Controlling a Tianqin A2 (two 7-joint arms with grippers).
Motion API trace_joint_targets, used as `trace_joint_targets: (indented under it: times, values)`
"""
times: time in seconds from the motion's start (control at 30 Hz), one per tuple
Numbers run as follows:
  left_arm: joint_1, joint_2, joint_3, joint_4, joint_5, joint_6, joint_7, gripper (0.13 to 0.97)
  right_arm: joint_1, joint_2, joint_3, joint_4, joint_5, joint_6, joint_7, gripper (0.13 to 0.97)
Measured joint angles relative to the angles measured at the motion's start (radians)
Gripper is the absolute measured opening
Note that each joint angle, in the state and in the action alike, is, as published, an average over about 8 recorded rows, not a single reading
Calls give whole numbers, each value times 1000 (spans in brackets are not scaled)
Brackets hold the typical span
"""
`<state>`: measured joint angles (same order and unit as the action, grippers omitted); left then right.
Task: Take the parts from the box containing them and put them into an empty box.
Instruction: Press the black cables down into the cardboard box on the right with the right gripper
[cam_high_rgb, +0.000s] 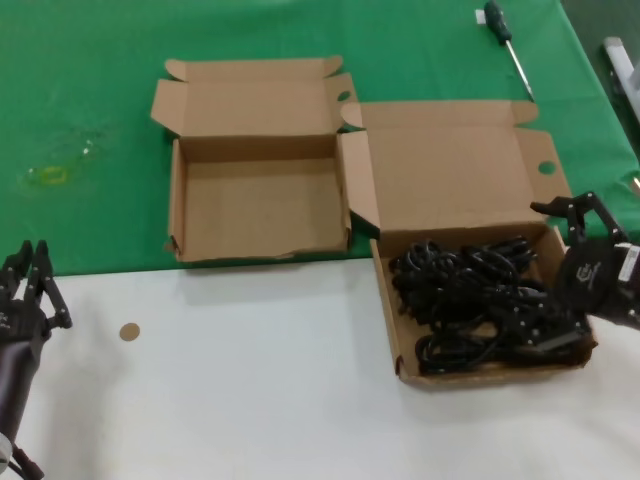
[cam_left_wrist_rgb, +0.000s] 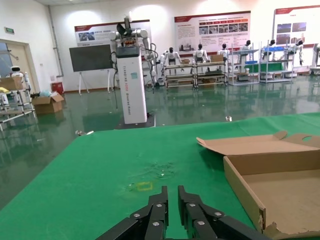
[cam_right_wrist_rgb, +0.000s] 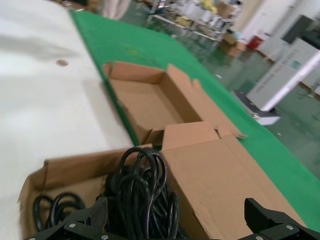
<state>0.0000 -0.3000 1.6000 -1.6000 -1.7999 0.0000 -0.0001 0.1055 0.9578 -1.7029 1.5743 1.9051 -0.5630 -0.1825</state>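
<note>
Right jaws are standing spread wide, grasping nothing, hovering at the right edge of the larger box. The cord bundles are lying piled inside that box, touching no finger. The smaller box, lid back, is sitting just left of it on the green cloth. Left jaws are resting slightly apart over the white bench, idle. A screwdriver is lying far back.
</note>
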Motion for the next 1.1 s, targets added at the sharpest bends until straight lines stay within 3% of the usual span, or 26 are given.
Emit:
trace_joint_targets:
  times: [0.2, 0.4, 0.83, 1.1]
  values:
    - [0, 0, 0, 0, 0, 0, 0, 169, 51, 28, -6, -48, -25, -119, -67, 966]
    - [0, 0, 0, 0, 0, 0, 0, 164, 89, 26, -23, -90, -61, -181, -117, 966]
    - [0, 0, 0, 0, 0, 0, 0, 152, 140, -41, -54, -131, -141, -170, -146, 927]
    - [0, 0, 0, 0, 0, 0, 0, 152, 136, -63, -55, -136, -165, -152, -148, 816]
